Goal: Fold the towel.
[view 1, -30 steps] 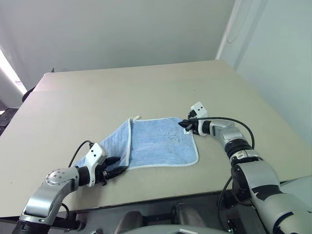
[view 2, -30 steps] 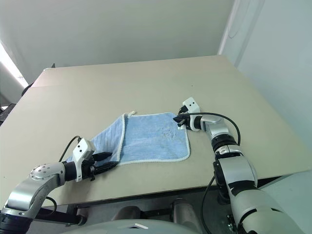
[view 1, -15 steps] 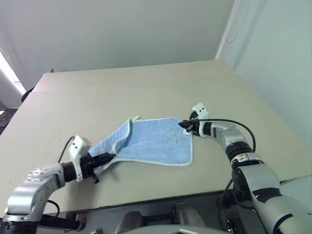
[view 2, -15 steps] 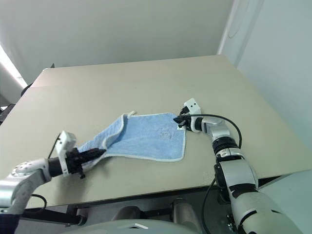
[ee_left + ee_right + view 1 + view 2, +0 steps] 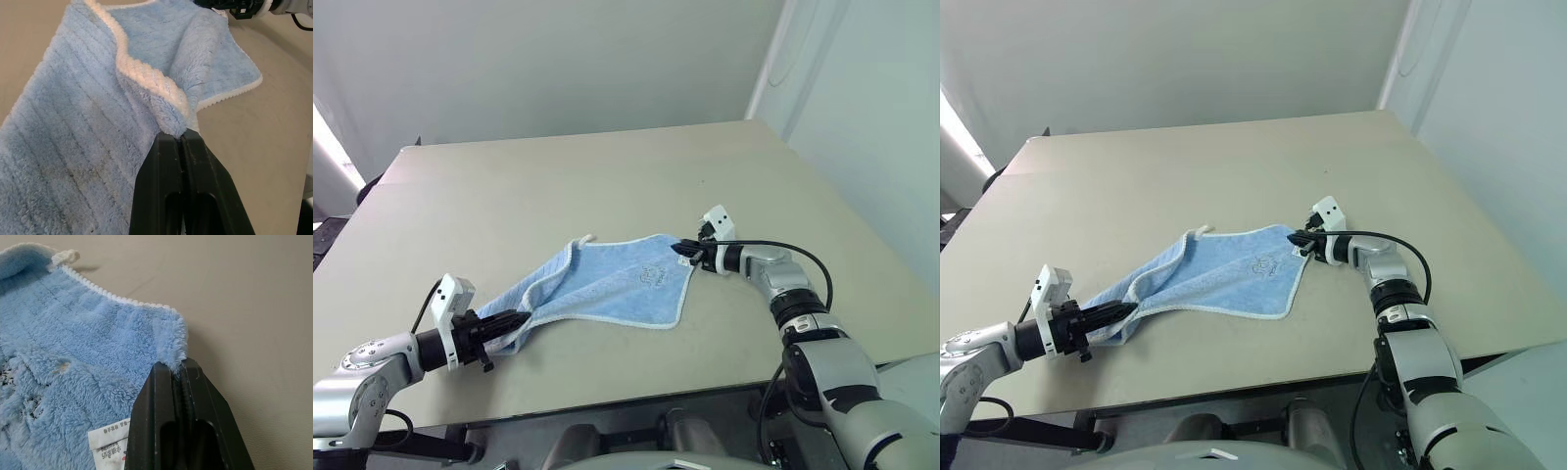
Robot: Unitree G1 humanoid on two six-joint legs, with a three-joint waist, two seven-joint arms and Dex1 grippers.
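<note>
The broad beige matte tabletop (image 5: 607, 186) carries everything here, and stretched across it between the two hands is the small light blue terry towel (image 5: 607, 284) with white stitched edging. It runs from the left gripper (image 5: 514, 320) across to the right gripper (image 5: 683, 251), and the span sags in the middle, with a loose lower corner drooping onto the table nearer the right hand.

The left gripper's two black fingers (image 5: 168, 161) are pressed tight together, pinching a bunched corner of the towel; in the left wrist view the white edging curls right at the fingertips and the ribbed underside of the cloth spreads away just beyond them. That corner looks lifted off the table.

Over at the right gripper, the fingers (image 5: 164, 382) are likewise clamped flat on the opposite corner, fluffy blue pile poking out just past the tips. Close beside those fingers, a small white printed care label (image 5: 110, 438) is stitched to the cloth. Farther from that hand, along the far edge, sits the little white corner loop (image 5: 65, 256).
</note>
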